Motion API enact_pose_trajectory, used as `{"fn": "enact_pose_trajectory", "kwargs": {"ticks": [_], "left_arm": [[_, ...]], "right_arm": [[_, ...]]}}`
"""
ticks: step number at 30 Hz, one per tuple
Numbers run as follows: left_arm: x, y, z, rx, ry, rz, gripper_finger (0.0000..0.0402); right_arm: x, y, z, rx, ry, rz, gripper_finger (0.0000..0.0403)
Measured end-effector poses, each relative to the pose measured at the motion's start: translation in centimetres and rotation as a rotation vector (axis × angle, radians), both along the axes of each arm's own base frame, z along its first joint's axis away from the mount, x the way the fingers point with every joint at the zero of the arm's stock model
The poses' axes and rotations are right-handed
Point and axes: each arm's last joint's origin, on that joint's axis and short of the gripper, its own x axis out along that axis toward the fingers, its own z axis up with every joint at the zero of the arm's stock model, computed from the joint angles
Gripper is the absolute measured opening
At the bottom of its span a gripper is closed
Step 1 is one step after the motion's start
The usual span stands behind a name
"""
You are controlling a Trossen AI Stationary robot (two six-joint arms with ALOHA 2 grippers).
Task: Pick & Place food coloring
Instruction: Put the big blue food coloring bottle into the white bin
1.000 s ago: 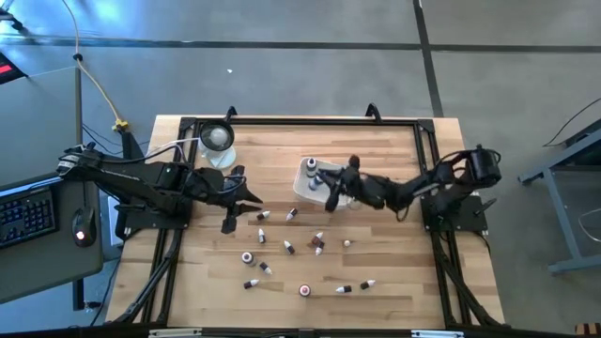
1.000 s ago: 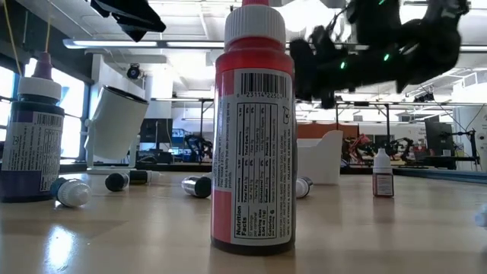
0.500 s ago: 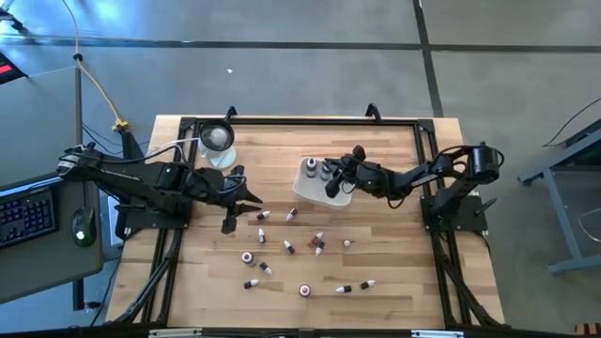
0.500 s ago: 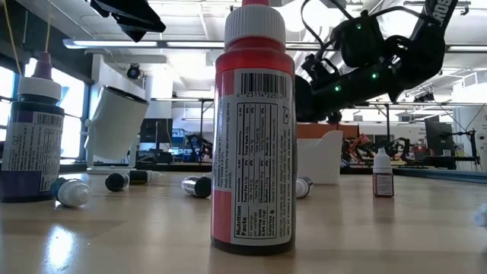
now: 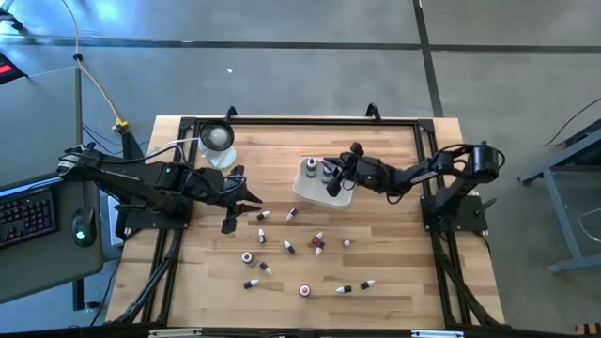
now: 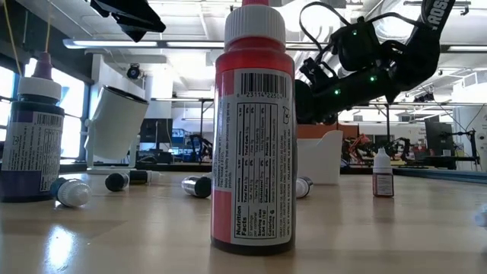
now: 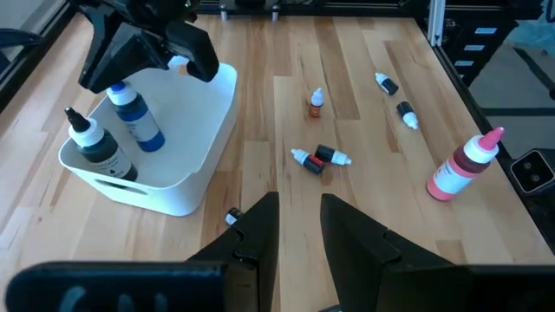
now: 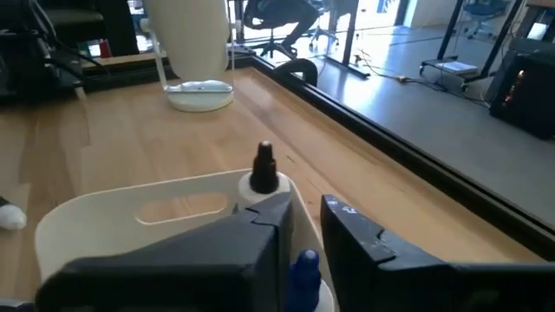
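Several tiny food coloring bottles [image 5: 286, 246] lie scattered on the wooden table, most of them on their sides. The white tray [image 5: 300, 190] holds a dark bottle [image 7: 97, 147] standing upright and a blue bottle [image 7: 137, 123] with a white cap. My right gripper [image 5: 331, 180] hangs over the tray, shut on the blue bottle. In the left wrist view my right gripper [image 7: 143, 68] shows just above that bottle's cap. My left gripper [image 7: 299, 232] hovers open left of the scattered bottles, touching nothing. My right gripper has the blue bottle [image 8: 303, 269] between its two fingers, coming slanting down from the table's right. Its upper end [image 7: 119, 90] is at the fingertips. The bottle hangs slightly tilted inside the tray. I cannot tell whether its base touches the tray floor.
A larger red bottle [image 6: 255, 129] and a purple one [image 6: 30, 137] stand upright near the table's near edge. A white lamp with a round base stands at the far left. A dark frame rail [image 5: 310, 119] runs round the table.
My right gripper has moved from the tray's near edge toward the far edge and now hangs over the tray's inside, carrying the bottle along. My left arm has kept still.
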Motion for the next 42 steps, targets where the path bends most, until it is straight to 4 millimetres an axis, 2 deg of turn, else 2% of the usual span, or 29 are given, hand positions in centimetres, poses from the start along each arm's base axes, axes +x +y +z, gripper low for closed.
{"fn": "enact_pose_trajectory", "kwargs": {"ticks": [4, 8, 11, 17, 22, 28, 35, 38, 42], "left_arm": [[0.0, 0.0, 0.0, 0.000, 0.000, 0.000, 0.0088], [0.0, 0.0, 0.0, -0.008, 0.001, 0.004, 0.0088], [0.0, 0.0, -0.1, -0.016, 0.007, 0.008, 0.0088], [-0.2, 0.0, -0.4, -0.061, 0.047, 0.018, 0.0088], [-0.2, 0.0, -0.4, -0.088, 0.053, 0.030, 0.0088], [-0.2, -0.1, -0.4, -0.098, 0.055, 0.017, 0.0088], [-0.1, -0.1, -0.1, -0.100, 0.022, 0.016, 0.0088], [0.0, -0.1, -0.1, -0.101, 0.016, 0.015, 0.0088], [0.0, -0.1, -0.1, -0.101, 0.016, 0.016, 0.0088]], "right_arm": [[0.0, 0.0, 0.1, -0.026, 0.007, -0.002, 0.0024], [0.2, 0.2, 0.8, -0.044, -0.055, 0.021, 0.0019], [0.2, 0.6, 1.8, -0.045, -0.111, 0.080, 0.0034], [0.0, 2.3, 3.5, -0.092, -0.136, 0.156, 0.0091], [0.0, 3.0, 2.9, -0.131, -0.050, 0.107, 0.0117], [0.3, 5.0, 2.8, -0.093, -0.059, 0.258, 0.0118], [0.5, 5.9, 1.9, -0.036, 0.063, 0.353, 0.0132], [1.3, 5.7, 2.2, -0.067, 0.180, 0.373, 0.0138], [2.7, 5.3, 3.7, -0.079, 0.322, 0.397, 0.0140]]}}
